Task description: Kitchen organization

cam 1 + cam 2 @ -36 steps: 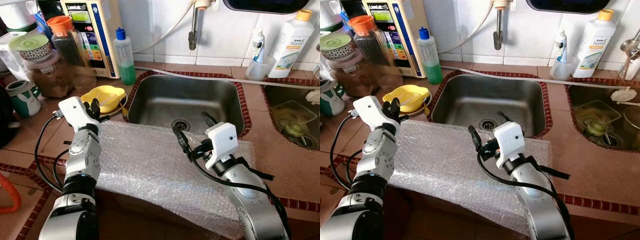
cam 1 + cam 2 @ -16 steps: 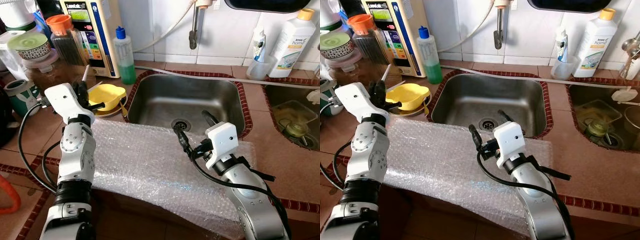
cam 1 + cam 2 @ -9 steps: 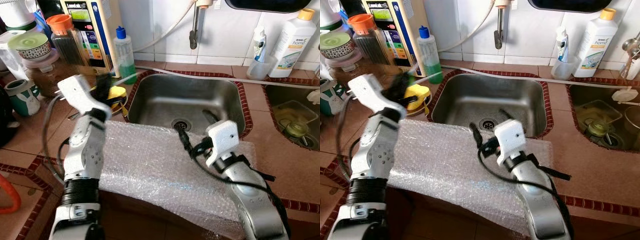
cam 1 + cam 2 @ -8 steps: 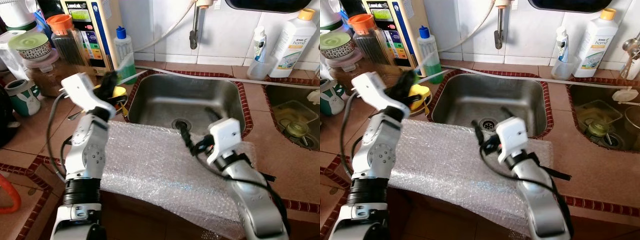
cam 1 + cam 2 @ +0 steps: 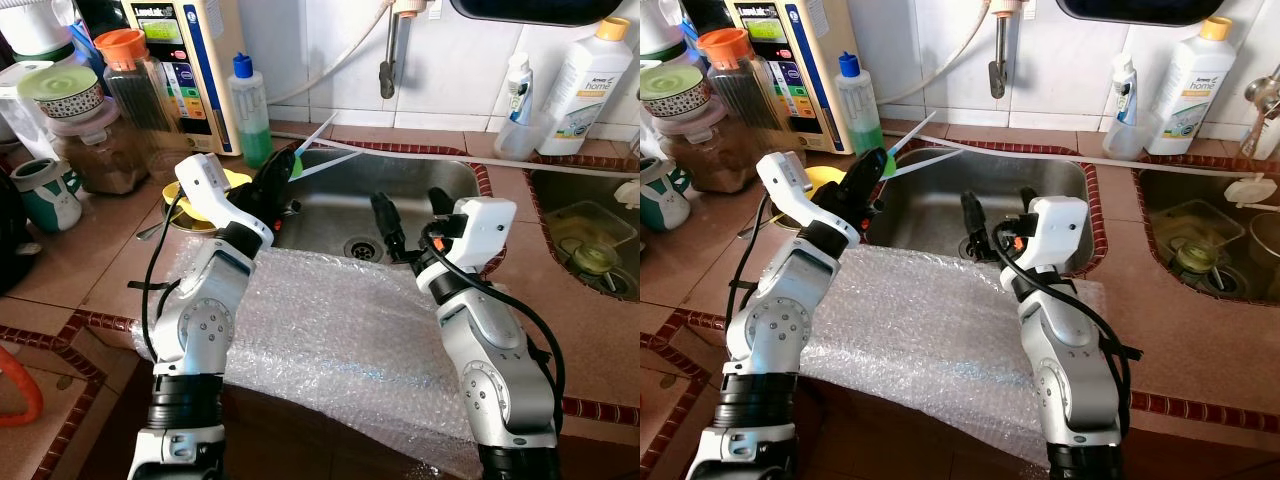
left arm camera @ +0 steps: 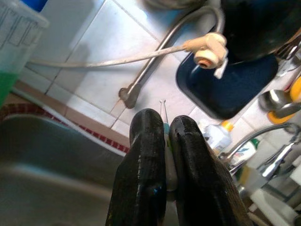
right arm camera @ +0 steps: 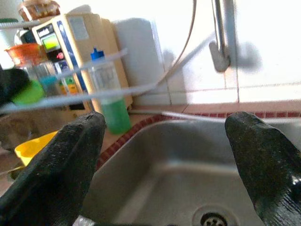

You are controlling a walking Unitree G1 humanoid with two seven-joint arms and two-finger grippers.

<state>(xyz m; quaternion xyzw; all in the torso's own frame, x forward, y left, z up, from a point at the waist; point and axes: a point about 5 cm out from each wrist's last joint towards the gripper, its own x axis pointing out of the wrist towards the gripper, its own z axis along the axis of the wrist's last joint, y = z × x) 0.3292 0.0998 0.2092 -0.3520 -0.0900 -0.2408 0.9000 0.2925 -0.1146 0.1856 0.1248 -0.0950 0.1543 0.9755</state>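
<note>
- Steel sink (image 5: 340,215) sits dead ahead, bubble wrap (image 5: 330,330) draped over the counter edge in front of it.
- Right gripper (image 5: 412,210) hovers over the basin, jaws spread wide, nothing in them.
- Left gripper (image 5: 272,178) is clamped on thin white utensils (image 5: 325,160) at the sink's left rim; their long axis runs toward the wall behind the sink.
</note>
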